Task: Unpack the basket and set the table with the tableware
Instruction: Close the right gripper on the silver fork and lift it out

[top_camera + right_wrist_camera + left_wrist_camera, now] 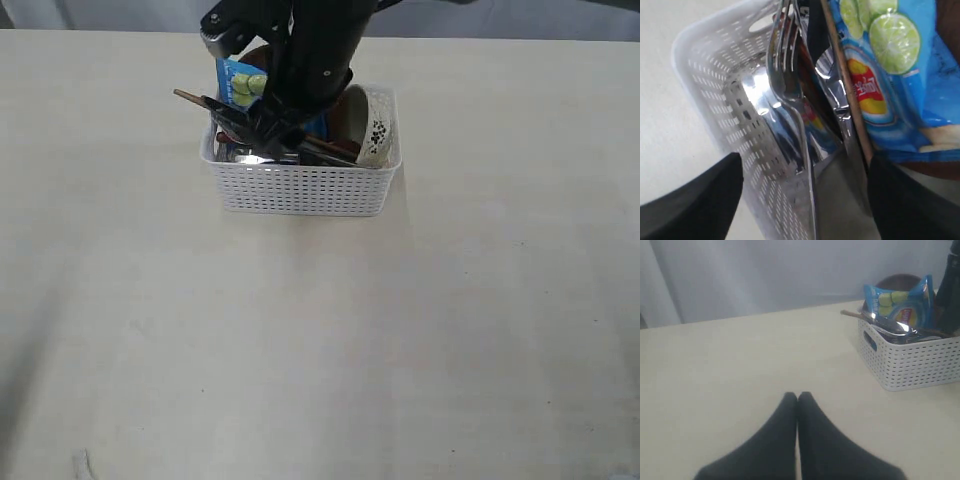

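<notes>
The white lattice basket stands at the far middle of the table. It holds the off-white bowl with a dark floral mark, a chopstick poking out to the left, and steel pieces. My right gripper reaches down into the basket. In the right wrist view this gripper is open, straddling the steel fork and a chopstick beside the shiny cup. My left gripper is shut on nothing, well above bare table, left of the basket.
A blue chips bag stands in the basket's back left, also large in the right wrist view. A brown round plate leans behind the bag. Pale tabletop spreads around the basket on all sides.
</notes>
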### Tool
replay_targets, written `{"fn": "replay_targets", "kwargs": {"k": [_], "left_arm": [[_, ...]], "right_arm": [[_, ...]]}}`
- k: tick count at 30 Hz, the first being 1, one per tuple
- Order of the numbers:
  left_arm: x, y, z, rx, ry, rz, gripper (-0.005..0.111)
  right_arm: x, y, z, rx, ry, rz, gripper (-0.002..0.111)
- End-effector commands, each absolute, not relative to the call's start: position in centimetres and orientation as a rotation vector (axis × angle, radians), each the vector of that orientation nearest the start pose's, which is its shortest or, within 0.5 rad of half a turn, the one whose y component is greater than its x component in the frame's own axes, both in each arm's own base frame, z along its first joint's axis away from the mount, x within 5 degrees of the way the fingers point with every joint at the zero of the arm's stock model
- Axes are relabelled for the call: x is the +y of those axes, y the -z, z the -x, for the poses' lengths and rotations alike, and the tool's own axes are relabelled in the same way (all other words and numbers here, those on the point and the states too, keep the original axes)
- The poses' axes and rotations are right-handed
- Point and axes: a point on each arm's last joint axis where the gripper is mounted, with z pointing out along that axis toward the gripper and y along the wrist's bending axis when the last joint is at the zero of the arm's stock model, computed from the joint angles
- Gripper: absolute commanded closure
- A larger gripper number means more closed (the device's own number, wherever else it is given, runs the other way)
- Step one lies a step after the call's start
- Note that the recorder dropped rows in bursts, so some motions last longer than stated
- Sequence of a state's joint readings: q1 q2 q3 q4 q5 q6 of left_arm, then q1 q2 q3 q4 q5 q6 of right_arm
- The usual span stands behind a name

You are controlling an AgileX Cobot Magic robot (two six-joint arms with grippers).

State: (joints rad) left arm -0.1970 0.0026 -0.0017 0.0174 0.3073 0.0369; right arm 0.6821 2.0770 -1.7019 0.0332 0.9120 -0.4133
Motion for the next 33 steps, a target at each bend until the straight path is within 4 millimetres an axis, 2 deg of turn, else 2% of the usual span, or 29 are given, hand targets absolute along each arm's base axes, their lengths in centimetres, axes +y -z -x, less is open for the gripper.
{"fn": "replay_targets", "kwargs": {"k": [1,5,11,16,20,24,29,31,33], "left_arm": [[-1.0,-18.6,-5.3,1.770,0.096,-0.219,0.107],[-1.0,-18.6,-5.3,1.770,0.096,-0.219,0.107],[-1.0,-18.6,-5.3,1.770,0.096,-0.219,0.107],[-1.0,-18.6,-5.3,1.770,0.096,-0.219,0.107],[-1.0,-18.6,-5.3,1.770,0.096,-0.219,0.107],[-1.0,-18.6,-5.3,1.770,0.096,-0.219,0.107],[-1.0,-18.6,-5.3,1.770,0.096,-0.219,0.107],[-1.0,-18.6,-5.3,1.770,0.096,-0.219,0.107],[-1.0,-18.6,-5.3,1.770,0.096,-0.219,0.107]], "right_arm": [[28.7,-21.0,-35.3,2.383,-0.103,1.416,0.041],[29.0,-20.6,-35.6,2.357,-0.107,1.400,0.045],[29.0,-20.6,-35.7,2.345,-0.098,1.399,0.066],[29.0,-20.4,-35.9,2.337,-0.091,1.400,0.062],[29.1,-19.1,-36.0,2.362,-0.086,1.415,0.057],[29.2,-18.1,-36.2,2.370,-0.063,1.434,0.056],[29.2,-17.9,-36.3,2.364,-0.062,1.432,0.056],[29.3,-17.9,-36.3,2.361,-0.062,1.430,0.061],[29.3,-17.9,-36.3,2.361,-0.062,1.430,0.072]]}}
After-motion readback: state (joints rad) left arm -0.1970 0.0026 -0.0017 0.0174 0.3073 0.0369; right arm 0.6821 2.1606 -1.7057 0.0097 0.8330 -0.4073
